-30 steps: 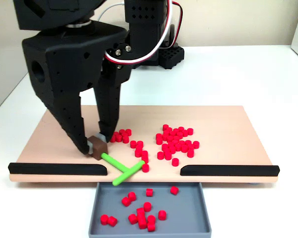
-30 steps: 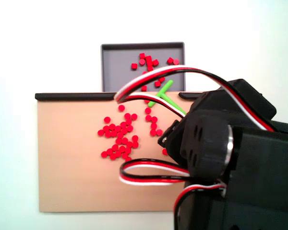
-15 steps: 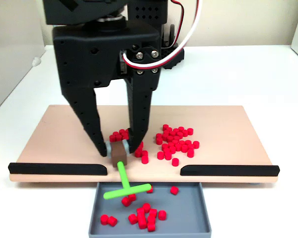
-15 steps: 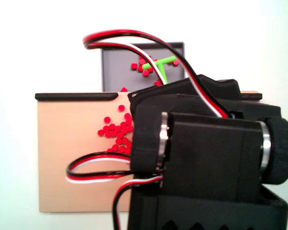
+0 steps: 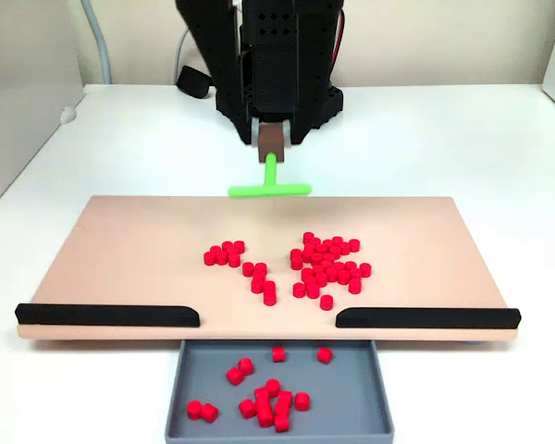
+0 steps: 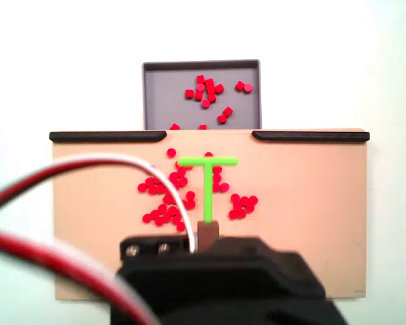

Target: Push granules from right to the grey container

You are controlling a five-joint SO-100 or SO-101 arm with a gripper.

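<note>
Lab-style test bench: bare white table (image 5: 462, 139), purpose-built beige board (image 5: 120, 259).

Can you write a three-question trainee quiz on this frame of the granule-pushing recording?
1. True or false: the grey container already holds some granules.
2. Multiple choice: where is the green T-shaped pusher stick in the fixed view from the front? A) lying in the container B) held in the air near the board's far edge C) lying flat among the granules.
3. Short answer: what lines the near edge of the beige board, and where is the opening?

Key
1. True: a small cluster lies in it.
2. B: the gripper holds it by its brown block.
3. Two black strips, with a gap between them just above the container.
</note>
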